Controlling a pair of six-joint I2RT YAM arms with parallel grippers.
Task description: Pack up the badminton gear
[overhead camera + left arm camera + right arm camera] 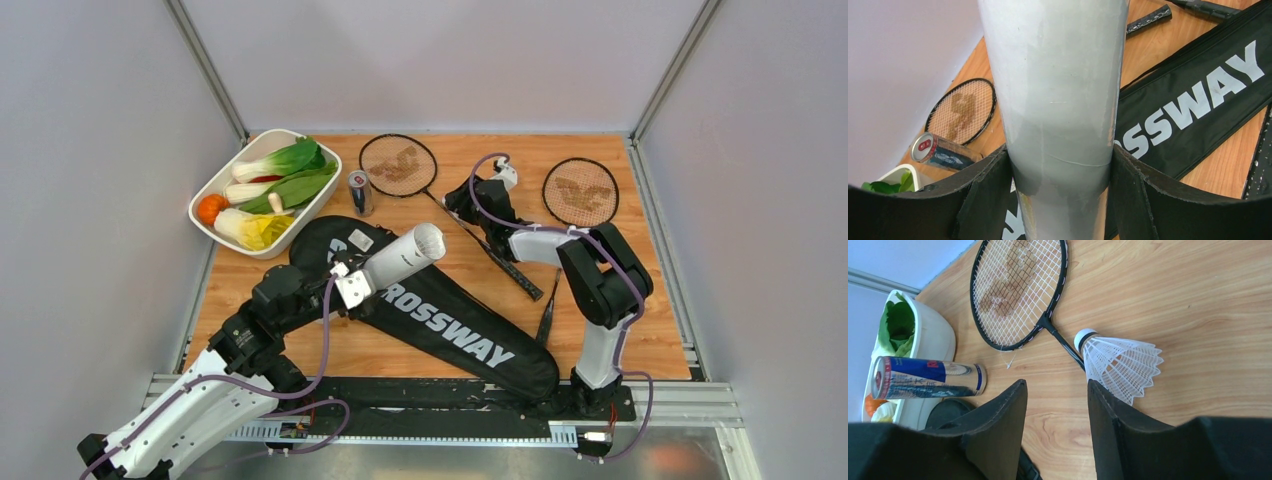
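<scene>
My left gripper (352, 287) is shut on the white tube (402, 256) and holds it tilted above the black CROSSWAY bag (450, 322). In the left wrist view the tube (1058, 75) fills the gap between my fingers (993, 190). One racket (398, 165) lies at the back centre, and a second racket (580, 191) at the back right. My right gripper (455, 205) is open and empty, low over the wood. In the right wrist view a white shuttlecock (1120, 365) lies on the first racket's shaft, just right of my right gripper (1057, 385). No other shuttlecocks show.
A blue-silver can (360, 190) stands left of the first racket's head, next to the white tray of vegetables (300, 225) at the back left. The can (928, 377) and tray (933, 335) also show in the right wrist view. Racket handles (535, 290) lie by the right arm.
</scene>
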